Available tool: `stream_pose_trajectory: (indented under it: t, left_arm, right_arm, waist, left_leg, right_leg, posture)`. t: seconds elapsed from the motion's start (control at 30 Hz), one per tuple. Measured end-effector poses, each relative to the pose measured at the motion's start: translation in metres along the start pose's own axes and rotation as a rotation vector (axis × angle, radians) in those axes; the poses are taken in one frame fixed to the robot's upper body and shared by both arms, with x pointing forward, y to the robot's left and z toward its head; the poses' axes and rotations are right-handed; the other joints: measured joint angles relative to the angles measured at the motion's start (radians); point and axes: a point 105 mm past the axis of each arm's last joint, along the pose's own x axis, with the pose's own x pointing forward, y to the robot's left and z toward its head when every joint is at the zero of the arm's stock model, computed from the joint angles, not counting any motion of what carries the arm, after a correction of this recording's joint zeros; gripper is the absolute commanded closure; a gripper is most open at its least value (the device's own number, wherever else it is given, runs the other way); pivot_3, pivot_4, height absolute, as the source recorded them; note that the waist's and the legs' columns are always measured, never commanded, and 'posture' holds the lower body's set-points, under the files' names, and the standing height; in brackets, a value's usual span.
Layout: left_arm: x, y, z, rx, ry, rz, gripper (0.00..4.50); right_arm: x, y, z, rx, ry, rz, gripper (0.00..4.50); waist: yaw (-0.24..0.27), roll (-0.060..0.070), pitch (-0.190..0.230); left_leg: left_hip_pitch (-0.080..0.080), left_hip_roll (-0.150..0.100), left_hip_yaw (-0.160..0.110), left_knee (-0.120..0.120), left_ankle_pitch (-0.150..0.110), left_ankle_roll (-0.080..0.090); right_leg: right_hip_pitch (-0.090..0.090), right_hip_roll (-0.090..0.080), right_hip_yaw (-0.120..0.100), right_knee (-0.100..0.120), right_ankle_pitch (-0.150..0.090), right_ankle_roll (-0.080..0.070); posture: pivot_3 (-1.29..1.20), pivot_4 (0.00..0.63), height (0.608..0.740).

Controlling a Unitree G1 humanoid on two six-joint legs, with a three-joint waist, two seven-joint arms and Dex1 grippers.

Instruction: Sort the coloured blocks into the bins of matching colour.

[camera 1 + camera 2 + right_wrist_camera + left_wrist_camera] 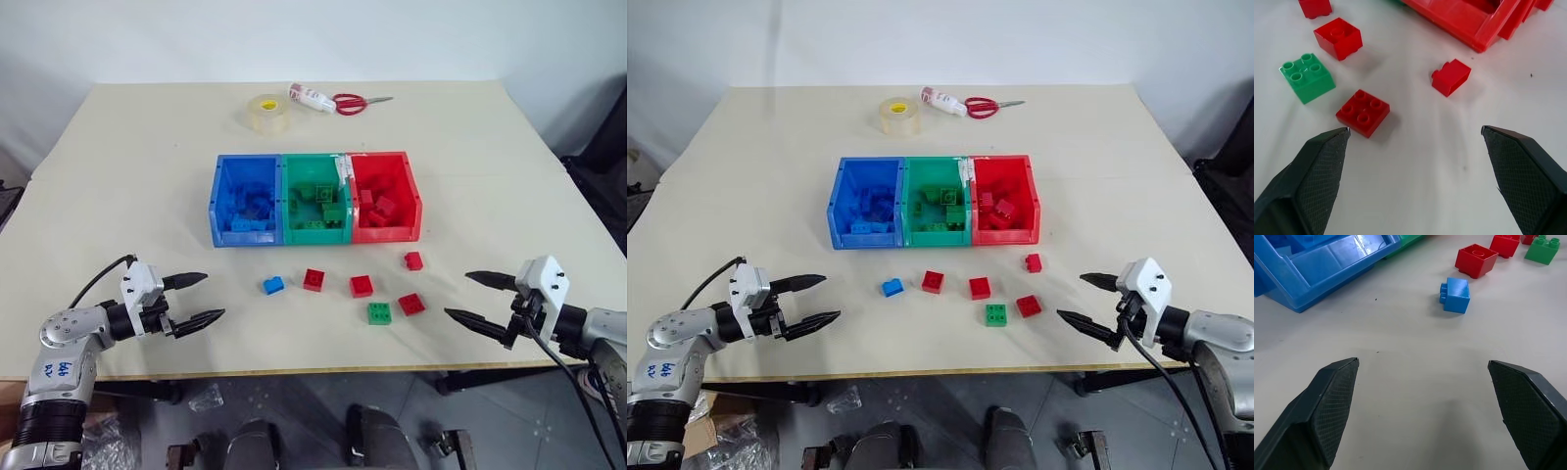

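Three joined bins stand mid-table: blue bin (220, 196), green bin (286, 201) and red bin (416, 201), each holding bricks of its own colour. In front of them lie loose blocks: a blue block (273, 285), a green block (379, 312) and several red blocks (361, 286). My left gripper (203, 299) hovers open and empty near the table's front left, left of the blue block (1455, 294). Over the front right, my right gripper (464, 297) stands open and empty, right of a flat red block (1363, 112) and the green one (1306, 77).
A clear tape roll (266, 113), a white glue tube (310, 98) and red-handled scissors (355, 102) lie at the table's far edge. The table's front edge (313, 370) runs just below both grippers.
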Motion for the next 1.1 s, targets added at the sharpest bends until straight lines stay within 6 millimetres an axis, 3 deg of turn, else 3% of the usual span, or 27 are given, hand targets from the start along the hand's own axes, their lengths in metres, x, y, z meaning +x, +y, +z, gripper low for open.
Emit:
stream_pose_trajectory:
  t: [0.3, 0.57, 0.7, 0.83, 1.0, 1.1]
  left_arm:
    - [0.004, 0.005, 0.001, -0.034, 0.010, 0.025, 0.01]
    - [0.006, -0.001, -0.003, -0.029, 0.033, -0.034, 0.01]
    - [0.004, -0.001, -0.006, -0.034, 0.034, -0.039, 0.01]
    - [0.005, -0.002, -0.006, -0.029, 0.026, -0.043, 0.01]
    - [0.010, -0.004, -0.004, -0.012, 0.006, -0.052, 0.01]
    - [0.009, -0.006, -0.005, -0.005, 0.002, -0.051, 0.01]
  right_arm:
    - [-0.001, -0.003, -0.002, 0.008, 0.048, -0.020, 0.00]
    - [-0.036, 0.001, -0.020, 0.037, 0.223, -0.006, 0.00]
    - [-0.047, 0.003, -0.019, 0.030, 0.255, -0.004, 0.00]
    - [-0.032, 0.009, -0.010, 0.004, 0.240, 0.054, 0.00]
    - [0.010, 0.017, 0.009, -0.095, 0.214, 0.189, 0.00]
    - [0.028, 0.014, 0.010, -0.112, 0.218, 0.225, 0.00]
  waist:
    - [-0.001, 0.000, 0.000]
    - [0.010, 0.000, 0.000]
    - [0.012, 0.000, 0.000]
    - [0.007, 0.000, 0.000]
    - [-0.002, 0.000, 0.000]
    - [-0.002, 0.000, 0.000]
  left_leg:
    - [0.000, 0.000, 0.000, 0.000, 0.000, 0.000]
    - [0.000, 0.000, 0.001, 0.000, 0.000, 0.000]
    - [0.001, 0.000, 0.001, 0.000, 0.000, 0.000]
    - [0.001, 0.000, 0.001, 0.000, -0.001, 0.000]
    - [0.001, 0.001, 0.001, 0.000, -0.001, 0.000]
    - [0.000, 0.000, 0.002, 0.000, -0.001, 0.000]
  right_leg:
    - [-0.001, 0.000, 0.000, 0.001, 0.000, 0.000]
    - [0.000, 0.000, 0.001, -0.001, 0.000, 0.000]
    - [0.000, 0.000, 0.001, -0.001, 0.000, 0.000]
    - [-0.001, 0.000, 0.002, -0.001, 0.000, 0.000]
    - [-0.001, 0.000, 0.002, -0.001, 0.000, 0.000]
    - [-0.002, 0.000, 0.001, 0.001, 0.000, 0.000]
  posture:
    - [0.00, 0.150, 0.740]
    - [0.00, 0.150, 0.740]
    - [0.00, 0.150, 0.740]
    - [0.00, 0.150, 0.740]
    - [0.00, 0.150, 0.740]
    - [0.00, 0.150, 0.740]
